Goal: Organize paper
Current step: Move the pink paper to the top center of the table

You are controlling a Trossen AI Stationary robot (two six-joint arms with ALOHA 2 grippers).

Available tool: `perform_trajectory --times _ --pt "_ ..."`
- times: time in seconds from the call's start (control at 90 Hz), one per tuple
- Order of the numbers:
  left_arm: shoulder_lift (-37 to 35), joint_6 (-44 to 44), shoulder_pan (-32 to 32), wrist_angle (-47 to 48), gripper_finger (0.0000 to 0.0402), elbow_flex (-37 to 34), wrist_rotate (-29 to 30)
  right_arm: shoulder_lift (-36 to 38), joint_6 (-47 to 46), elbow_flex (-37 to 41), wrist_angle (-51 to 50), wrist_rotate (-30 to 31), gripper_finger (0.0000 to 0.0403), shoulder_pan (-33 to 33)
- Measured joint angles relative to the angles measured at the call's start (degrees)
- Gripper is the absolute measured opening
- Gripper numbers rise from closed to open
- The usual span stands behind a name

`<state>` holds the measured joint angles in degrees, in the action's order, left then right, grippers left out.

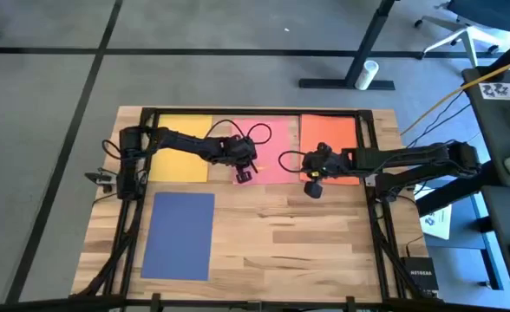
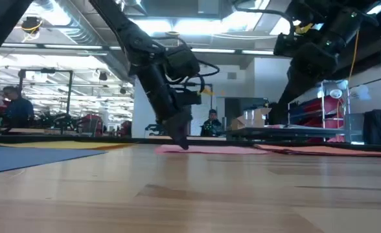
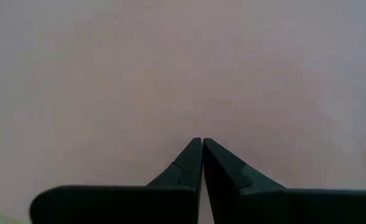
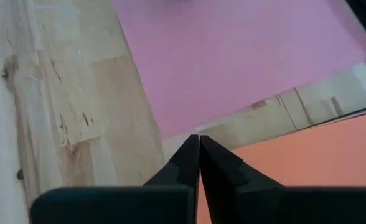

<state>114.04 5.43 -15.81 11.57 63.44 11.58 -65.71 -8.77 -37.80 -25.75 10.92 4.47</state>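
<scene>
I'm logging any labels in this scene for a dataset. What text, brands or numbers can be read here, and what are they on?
None can be read for sure.
White sign at the high view's right edge: dark marks, cut off and too blurred.
White leaflet beside the table: print too small.
Yellow sheet, pink sheet, orange sheet, navy sheet: no print.

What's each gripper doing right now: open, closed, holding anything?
Left gripper: jaws closed, tips down on the pink sheet, nothing visibly pinched.
Right gripper: jaws closed, empty, raised by the orange sheet.
</scene>
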Motion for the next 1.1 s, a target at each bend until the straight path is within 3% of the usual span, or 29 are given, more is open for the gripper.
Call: perform_trajectory --times 0.533,1.1 --pt "-2.96 11.78 0.27 1.84 0.0000 -0.39 0.36 0.00 0.02 0.00 -0.15 0.00 0.0000 0.00" --pt "-3.04 3.68 -0.16 5.30 0.0000 -0.29 4.31 0.00 0.04 -0.02 -0.14 -0.98 0.0000 0.00"
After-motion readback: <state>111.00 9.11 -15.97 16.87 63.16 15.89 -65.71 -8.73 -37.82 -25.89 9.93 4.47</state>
